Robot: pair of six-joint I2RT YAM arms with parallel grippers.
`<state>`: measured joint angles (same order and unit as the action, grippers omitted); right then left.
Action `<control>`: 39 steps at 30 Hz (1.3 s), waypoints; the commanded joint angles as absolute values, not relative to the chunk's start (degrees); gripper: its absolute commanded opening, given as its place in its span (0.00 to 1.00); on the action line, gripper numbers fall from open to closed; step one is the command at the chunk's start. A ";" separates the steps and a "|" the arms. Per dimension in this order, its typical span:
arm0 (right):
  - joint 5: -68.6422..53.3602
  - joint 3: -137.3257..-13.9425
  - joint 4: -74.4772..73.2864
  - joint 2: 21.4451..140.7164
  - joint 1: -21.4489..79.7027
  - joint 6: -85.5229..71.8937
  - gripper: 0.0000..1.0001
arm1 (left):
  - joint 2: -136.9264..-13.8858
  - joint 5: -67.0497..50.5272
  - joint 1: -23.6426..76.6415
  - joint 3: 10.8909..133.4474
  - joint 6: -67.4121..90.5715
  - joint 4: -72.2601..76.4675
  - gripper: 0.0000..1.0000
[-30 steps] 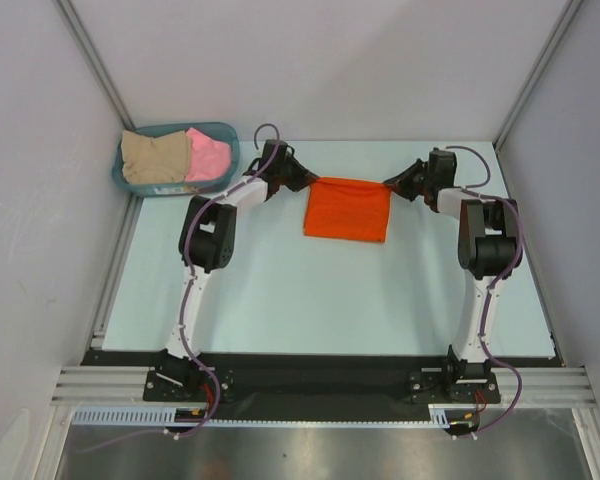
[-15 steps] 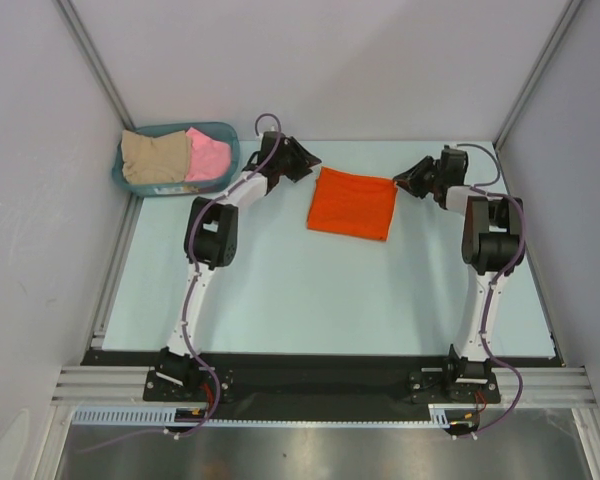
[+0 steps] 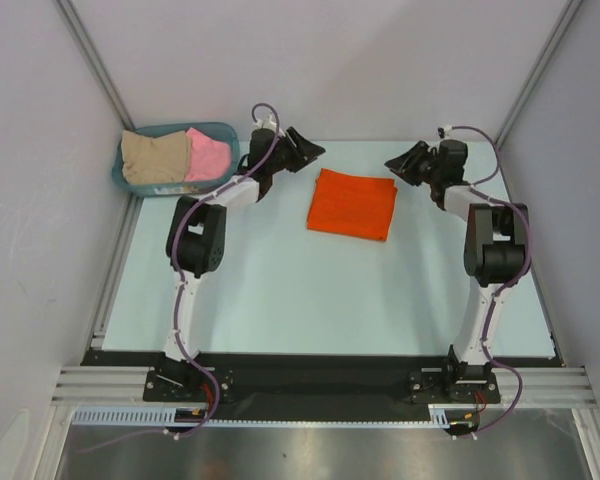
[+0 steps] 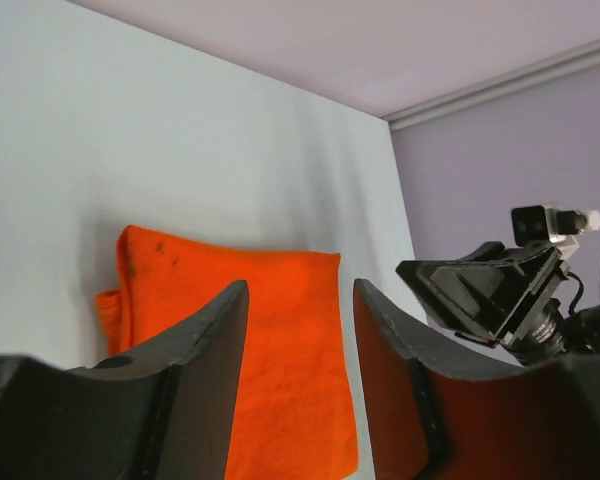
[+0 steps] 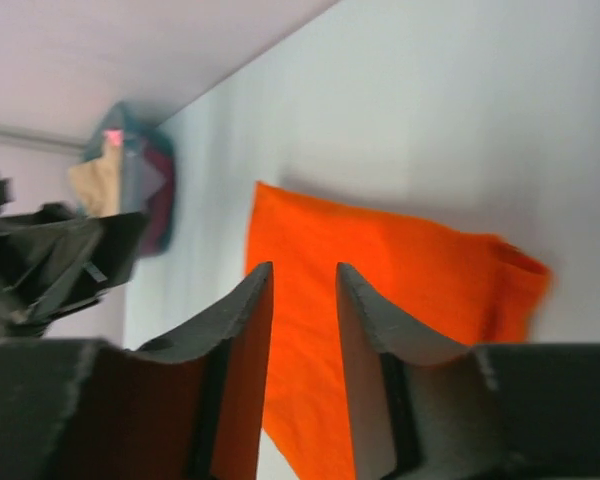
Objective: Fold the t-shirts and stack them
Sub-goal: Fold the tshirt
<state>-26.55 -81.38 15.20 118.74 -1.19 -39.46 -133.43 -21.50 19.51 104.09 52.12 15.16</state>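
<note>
While orange t-shirt (image 3: pixel 352 203) lies folded as flat rectangle on far middle of pale bench (image 3: pixel 280 290), arms flank it. Left end effector (image 3: pixel 308 152) just beside far-left corner, fingers narrowly apart, holding nothing. Right end effector (image 3: pixel 394 163) near far-right corner, same narrow gap, empty. Teal basket (image 3: pixel 234 150) at far left holds beige t-shirt (image 3: pixel 155 157) and pink t-shirt (image 3: pixel 208 154), crumpled side by side.

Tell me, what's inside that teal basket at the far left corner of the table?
Two crumpled garments fill the teal basket: a beige t-shirt on the left and a pink t-shirt on the right. Whatever lies beneath them, and the basket's floor, is covered.
</note>
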 commanded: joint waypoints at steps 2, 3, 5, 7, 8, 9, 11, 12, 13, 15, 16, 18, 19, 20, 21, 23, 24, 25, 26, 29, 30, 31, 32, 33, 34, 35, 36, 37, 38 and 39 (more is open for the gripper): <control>-33.83 -79.98 33.88 125.58 1.58 -51.38 0.33 | -141.84 -25.84 21.53 105.54 61.42 32.68 0.51; -34.71 -81.37 35.49 127.25 1.50 -52.98 0.30 | -143.94 -25.58 21.79 109.91 62.04 32.09 0.51; -36.38 -82.87 39.19 132.00 1.06 -56.67 0.24 | -149.48 -24.61 21.88 114.85 63.80 29.01 0.51; -36.91 -84.63 40.08 135.25 0.44 -57.74 0.21 | -152.30 -22.95 21.88 120.48 65.21 27.34 0.51; -36.91 -84.99 39.82 136.05 0.44 -57.92 0.21 | -155.01 -22.24 21.88 122.06 66.35 26.55 0.51; -36.83 -85.25 39.29 136.58 -1.04 -57.57 0.21 | -156.17 -21.80 21.88 125.30 66.88 25.59 0.51; -36.47 -85.08 38.50 137.54 -2.45 -56.87 0.21 | -158.72 -20.66 21.80 128.22 68.63 22.78 0.52; -36.82 -84.82 38.50 137.81 -3.07 -56.87 0.21 | -160.56 -20.57 21.71 129.89 69.34 22.68 0.52; -37.00 -84.47 39.02 138.16 -3.60 -57.04 0.21 | -161.27 -20.22 21.62 130.42 69.95 22.33 0.52; -37.96 -84.29 39.46 138.60 -5.44 -57.48 0.21 | -162.24 -20.39 21.27 130.87 71.28 21.97 0.51; -38.32 -84.20 39.20 138.60 -6.15 -57.31 0.22 | -162.16 -20.48 21.18 130.78 71.19 21.71 0.51; -39.37 -84.11 38.50 138.34 -7.72 -57.22 0.24 | -161.02 -20.66 20.83 130.43 69.27 19.87 0.51; -39.81 -84.02 37.80 138.17 -8.26 -57.13 0.24 | -160.15 -20.92 20.74 130.08 68.30 18.91 0.51; -40.34 -83.59 37.88 137.82 -8.61 -57.39 0.24 | -159.18 -21.53 20.66 129.30 66.90 18.72 0.51; -41.73 -83.32 38.23 136.59 -9.05 -57.65 0.24 | -158.04 -22.58 20.39 128.33 66.01 18.89 0.50; -42.45 -82.62 36.14 133.96 -9.49 -55.92 0.25 | -152.42 -23.03 20.04 124.12 62.25 17.85 0.52; -42.54 -82.62 34.30 132.55 -9.49 -54.77 0.25 | -149.88 -23.11 19.95 120.62 60.57 17.15 0.52; -42.54 -82.18 31.75 128.88 -9.23 -53.89 0.26 | -145.42 -22.33 19.95 118.85 58.90 15.14 0.53; -42.63 -81.66 30.86 127.11 -9.05 -52.40 0.26 | -142.76 -22.24 19.95 116.83 56.19 14.77 0.53; -41.14 -80.07 23.23 119.81 -7.91 -47.31 0.31 | -134.51 -21.19 20.04 108.83 52.14 13.45 0.54; -40.18 -78.85 21.64 118.23 -7.48 -46.07 0.32 | -132.99 -21.27 20.04 105.07 51.51 13.19 0.54; -39.82 -78.05 19.27 116.82 -7.12 -45.36 0.32 | -131.41 -21.36 20.04 103.29 50.89 13.01 0.54; -39.55 -77.00 18.81 114.37 -5.90 -45.09 0.32 | -129.05 -21.71 20.13 101.53 50.19 12.83 0.54; -39.99 -76.21 18.90 113.65 -5.19 -44.91 0.33 | -127.89 -21.97 20.47 97.77 50.10 12.92 0.54; -40.51 -75.07 18.81 113.21 -4.32 -44.91 0.33 | -127.01 -22.15 20.65 95.91 50.01 13.96 0.54; -40.95 -74.62 18.98 113.20 -3.35 -45.09 0.33 | -126.39 -22.67 21.00 94.15 50.10 14.67 0.54; -41.91 -74.01 19.68 113.46 -1.86 -46.04 0.33 | -125.78 -23.37 21.53 91.17 50.45 15.72 0.54; -42.36 -73.22 22.21 113.73 -1.06 -47.01 0.33 | -125.77 -24.07 21.97 90.01 50.97 17.73 0.52; -42.71 -71.65 23.63 114.69 -0.45 -47.89 0.33 | -126.03 -25.13 22.41 88.96 52.19 18.45 0.52; -43.67 -70.93 24.95 115.22 1.30 -48.68 0.32 | -126.47 -25.48 23.11 87.38 52.64 19.15 0.51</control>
<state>-41.17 -74.83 24.38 112.57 -1.69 -47.94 -126.02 -22.81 20.99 91.92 53.43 16.86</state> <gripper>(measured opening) 0.326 0.516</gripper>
